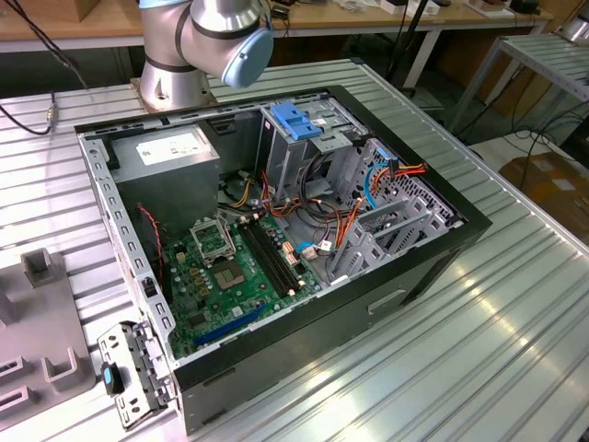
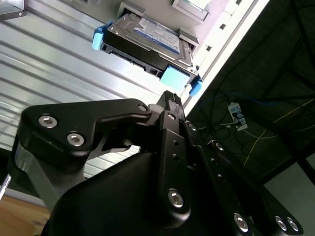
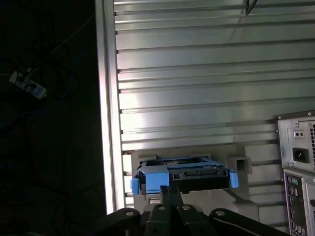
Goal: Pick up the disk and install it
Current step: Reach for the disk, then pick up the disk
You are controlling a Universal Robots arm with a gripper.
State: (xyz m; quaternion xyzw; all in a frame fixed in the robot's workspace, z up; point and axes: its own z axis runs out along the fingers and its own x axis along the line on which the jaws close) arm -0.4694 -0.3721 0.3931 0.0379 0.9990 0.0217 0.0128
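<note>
Open computer case (image 1: 304,354) lying on the ribbed metal worktop (image 1: 515,313). It contains a green motherboard (image 1: 230,267), a grey power-supply box (image 1: 170,152), a metal drive cage (image 1: 296,161) with a light-blue latch (image 1: 293,120), and orange cables (image 1: 350,221). In the first wrist view, the disk (image 3: 184,176) sits in a pale grey cradle (image 3: 241,164) at the worktop's edge, near the case's rear panel. In the second wrist view, the end effector (image 2: 170,98) is narrow, fingers drawn together, holding nothing, close to the disk's blue carrier edge. Whether they touch cannot be told. Beyond the edge, the dark floor (image 3: 49,147) is hard to make out.
</note>
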